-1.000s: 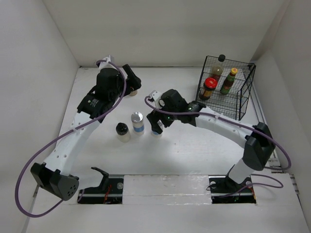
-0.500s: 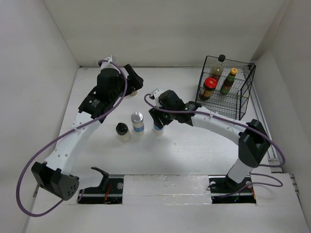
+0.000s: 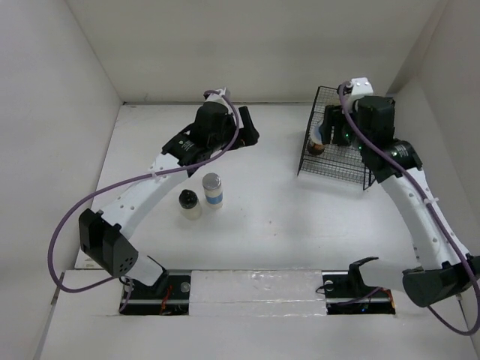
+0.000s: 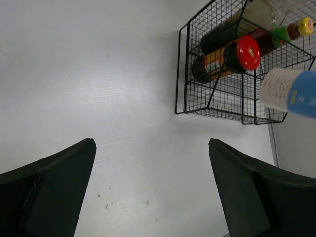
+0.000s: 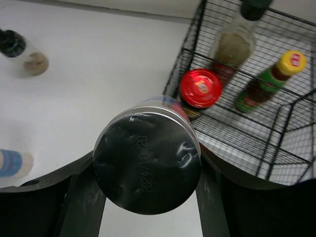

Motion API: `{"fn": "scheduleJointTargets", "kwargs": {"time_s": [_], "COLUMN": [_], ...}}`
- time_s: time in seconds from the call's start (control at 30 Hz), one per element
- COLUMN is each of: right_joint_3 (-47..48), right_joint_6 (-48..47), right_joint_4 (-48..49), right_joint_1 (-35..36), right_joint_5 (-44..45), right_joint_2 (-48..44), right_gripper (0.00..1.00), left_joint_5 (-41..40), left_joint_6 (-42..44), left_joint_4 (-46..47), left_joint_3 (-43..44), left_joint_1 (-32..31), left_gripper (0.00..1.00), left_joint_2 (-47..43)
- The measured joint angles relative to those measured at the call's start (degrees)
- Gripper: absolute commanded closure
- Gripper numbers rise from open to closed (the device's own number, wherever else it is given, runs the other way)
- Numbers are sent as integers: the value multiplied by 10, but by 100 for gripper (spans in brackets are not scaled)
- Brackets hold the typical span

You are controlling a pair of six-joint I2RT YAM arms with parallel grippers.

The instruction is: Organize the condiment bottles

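1. Right gripper (image 5: 147, 195) is clamped on a silver-capped shaker (image 5: 147, 160), fingers on both its sides; shaker is held off the table (image 3: 270, 195) at the left edge of the black wire basket (image 3: 377, 150).
2. Left gripper (image 4: 150, 148) is spread wide, nothing in it; bare table below.
3. Inside the basket: red-lidded jar (image 5: 200, 88); green bottle (image 5: 254, 91); black-capped bottle (image 5: 232, 47).
4. On the table, well apart from the basket: second shaker (image 3: 213, 187) just beside black-capped jar (image 3: 189, 202), another black-capped jar behind.

I count two silver-capped shakers (image 3: 213, 189) (image 5: 147, 163), two black-capped jars (image 3: 189, 203), one red-lidded jar (image 5: 200, 89), one green-labelled bottle (image 5: 262, 84), one pale tall bottle (image 5: 232, 47) (seven in all) and one wire basket (image 4: 217, 106).
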Motion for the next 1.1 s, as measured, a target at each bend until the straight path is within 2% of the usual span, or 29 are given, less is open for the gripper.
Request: {"fn": "scheduleJointTargets", "kwargs": {"time_s": [0.2,0.33,0.63,1.1], "right_joint_3": [47,69,104,-6], "right_joint_6": [-13,-18,-20,-16], "right_joint_4": [-31,-39,-25,64], "right_joint_1": [-131,-185,-213,-221], "right_joint_5": [-27,-32,-43,-52], "right_joint_2": [54,104,151,194], "right_gripper": [63,64,64,61], "left_joint_5": [9,16,25,27], "left_joint_6": [7,8,10,17], "left_joint_4": [-9,-9,-8,-8], "left_joint_3": [2,4,4,4], "left_joint_1": [-20,-19,-19,-19], "left_gripper": [5,5,5,5], "left_joint_2": [5,5,5,5]}}
